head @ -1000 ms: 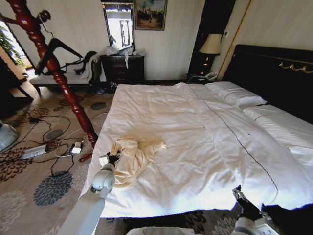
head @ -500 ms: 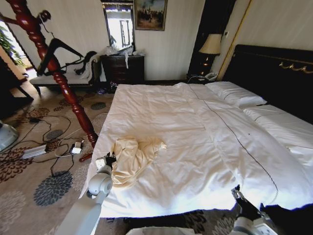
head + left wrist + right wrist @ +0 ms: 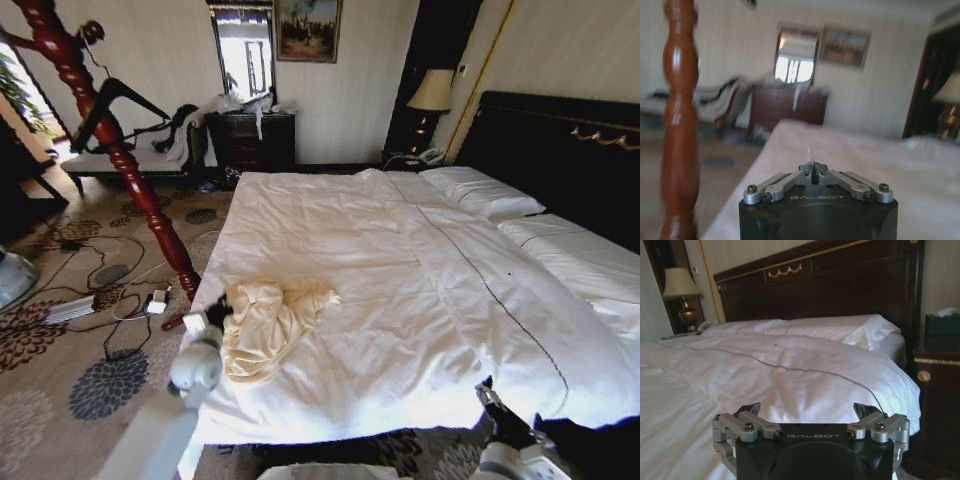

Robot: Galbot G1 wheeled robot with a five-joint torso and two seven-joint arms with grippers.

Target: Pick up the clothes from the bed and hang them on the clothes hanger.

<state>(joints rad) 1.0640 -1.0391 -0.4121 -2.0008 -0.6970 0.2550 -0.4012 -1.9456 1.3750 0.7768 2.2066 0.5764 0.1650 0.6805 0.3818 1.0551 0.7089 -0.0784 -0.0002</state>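
While the right gripper (image 3: 810, 412) idles open, low by the bed (image 3: 420, 260), the left gripper (image 3: 214, 316) reaches forward, jaws pinched together, at the clothes' (image 3: 268, 322) edge. A red wooden post (image 3: 120, 160) stands just beside.

The clothes (image 3: 268, 322) are pale cream-yellow on the bed (image 3: 400, 290), whose white sheets carry one thin dark seam line. The headboard (image 3: 560, 150) is black with gold ornament. The carpet (image 3: 90, 370) shows dark flower shapes on tan.
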